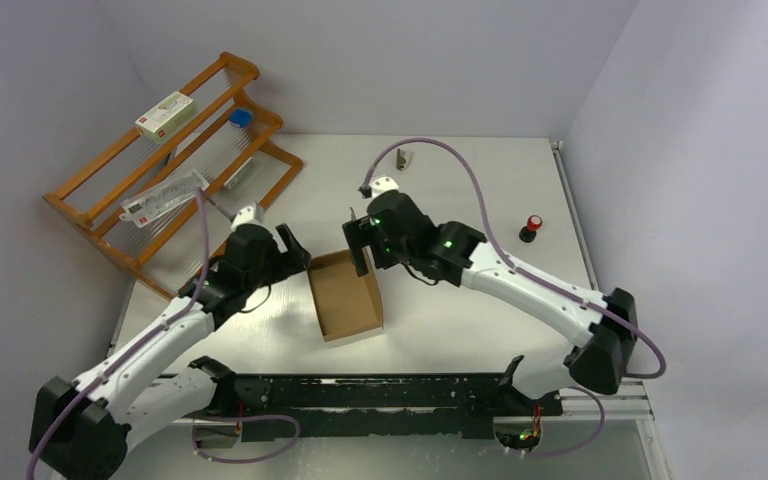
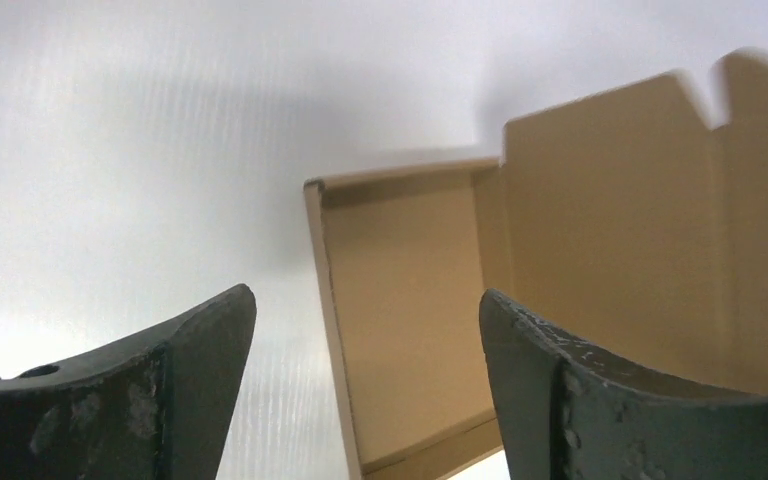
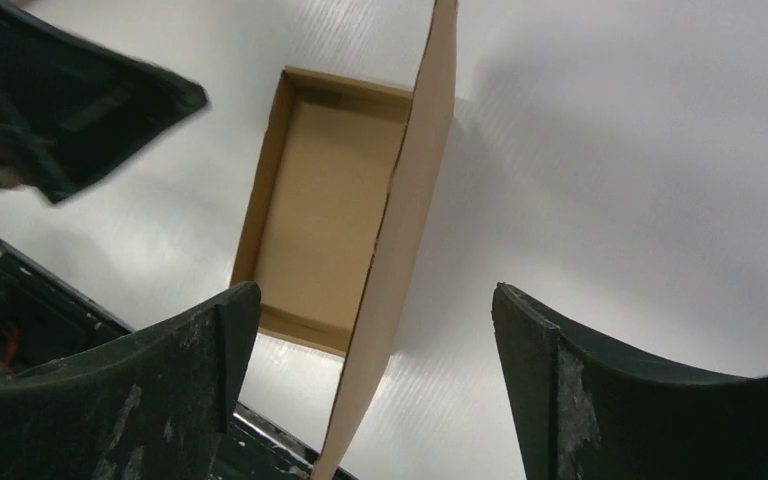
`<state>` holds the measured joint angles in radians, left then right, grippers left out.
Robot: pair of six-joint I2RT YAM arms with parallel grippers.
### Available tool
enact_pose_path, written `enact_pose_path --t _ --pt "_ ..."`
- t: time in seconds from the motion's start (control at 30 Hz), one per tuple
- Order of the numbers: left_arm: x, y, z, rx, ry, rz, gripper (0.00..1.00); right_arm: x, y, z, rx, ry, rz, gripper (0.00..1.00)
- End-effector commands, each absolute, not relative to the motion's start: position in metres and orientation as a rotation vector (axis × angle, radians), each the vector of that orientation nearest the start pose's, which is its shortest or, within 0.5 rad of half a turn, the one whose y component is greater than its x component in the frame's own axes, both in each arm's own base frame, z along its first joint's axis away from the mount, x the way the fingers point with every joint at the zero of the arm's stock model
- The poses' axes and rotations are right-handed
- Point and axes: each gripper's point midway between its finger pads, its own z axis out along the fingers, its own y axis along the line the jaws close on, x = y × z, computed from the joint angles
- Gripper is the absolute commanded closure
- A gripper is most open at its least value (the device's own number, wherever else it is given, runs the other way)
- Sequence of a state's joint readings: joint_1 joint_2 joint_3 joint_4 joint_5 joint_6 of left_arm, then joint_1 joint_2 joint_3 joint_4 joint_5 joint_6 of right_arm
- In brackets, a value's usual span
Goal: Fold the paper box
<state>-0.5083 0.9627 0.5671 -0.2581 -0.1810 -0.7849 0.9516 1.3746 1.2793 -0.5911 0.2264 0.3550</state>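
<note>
box: we are seeing the paper box [image 1: 345, 295] sitting on the table [image 1: 480, 190] between the arms, lid flap upright | left gripper [image 2: 365, 293]: we are holding it spread, empty | right gripper [image 3: 375, 290]: spread beside the flap

my box [image 1: 345, 295] is plain brown, the table [image 1: 430, 330] white. my fingers [image 2: 190, 380] are black, scuffed grey. far left, the rack [image 1: 235, 68] is orange; far right, a red-topped black button [image 1: 531, 228].

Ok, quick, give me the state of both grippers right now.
Left gripper: open, holding nothing.
Right gripper: open, not clamped on the paper box.
</note>
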Motion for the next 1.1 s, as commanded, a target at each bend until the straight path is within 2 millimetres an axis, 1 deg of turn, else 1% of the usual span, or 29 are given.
enact_pose_path --t 0.0,0.07,0.13,0.23,0.3,0.33,0.37,0.43,0.53,0.57,0.6,0.63,0.67,0.77,0.83,0.93,1.07 --pt "0.270 -0.117 0.171 -0.334 2.127 -0.392 0.10 0.244 0.295 0.202 -0.618 2.291 0.298 0.12" --pt "0.273 -0.110 0.189 -0.285 2.108 -0.355 0.06 0.247 0.297 0.193 -0.643 2.311 0.251 0.16" --pt "0.278 -0.102 0.199 -0.236 2.107 -0.302 0.04 0.249 0.297 0.187 -0.654 2.325 0.202 0.21" --pt "0.286 -0.083 0.213 -0.209 2.084 -0.220 0.04 0.251 0.303 0.180 -0.677 2.341 0.184 0.29" --pt "0.291 -0.063 0.222 -0.198 2.037 -0.148 0.04 0.250 0.306 0.175 -0.703 2.354 0.173 0.34" --pt "0.291 -0.053 0.225 -0.214 2.020 -0.102 0.04 0.249 0.307 0.173 -0.720 2.358 0.164 0.39" --pt "0.289 -0.050 0.228 -0.218 2.015 -0.096 0.04 0.249 0.308 0.170 -0.742 2.360 0.153 0.44" --pt "0.286 -0.054 0.227 -0.196 2.004 -0.133 0.04 0.251 0.309 0.169 -0.787 2.355 0.133 0.51" --pt "0.279 -0.039 0.229 -0.232 1.974 -0.094 0.04 0.258 0.309 0.168 -0.881 2.332 0.073 0.65" --pt "0.277 -0.037 0.231 -0.236 1.959 -0.089 0.04 0.261 0.309 0.166 -0.930 2.318 0.042 0.74" --pt "0.276 -0.035 0.234 -0.239 1.945 -0.085 0.04 0.263 0.311 0.168 -0.954 2.311 0.035 0.79" --pt "0.274 -0.034 0.237 -0.242 1.933 -0.084 0.04 0.265 0.313 0.166 -1.015 2.295 0.018 0.85" --pt "0.273 -0.033 0.238 -0.246 1.927 -0.079 0.04 0.267 0.316 0.165 -1.070 2.275 0.015 0.88" --pt "0.271 -0.025 0.243 -0.276 1.909 -0.047 0.04 0.271 0.330 0.160 -1.224 2.209 0.048 0.92" --pt "0.269 -0.022 0.245 -0.288 1.897 -0.041 0.03 0.275 0.338 0.158 -1.313 2.164 0.061 1.00" --pt "0.266 -0.019 0.247 -0.304 1.882 -0.033 0.03 0.280 0.347 0.157 -1.461 2.066 0.100 1.00" --pt "0.266 -0.021 0.247 -0.298 1.881 -0.041 0.04 0.284 0.360 0.159 -1.666 1.867 0.165 1.00"
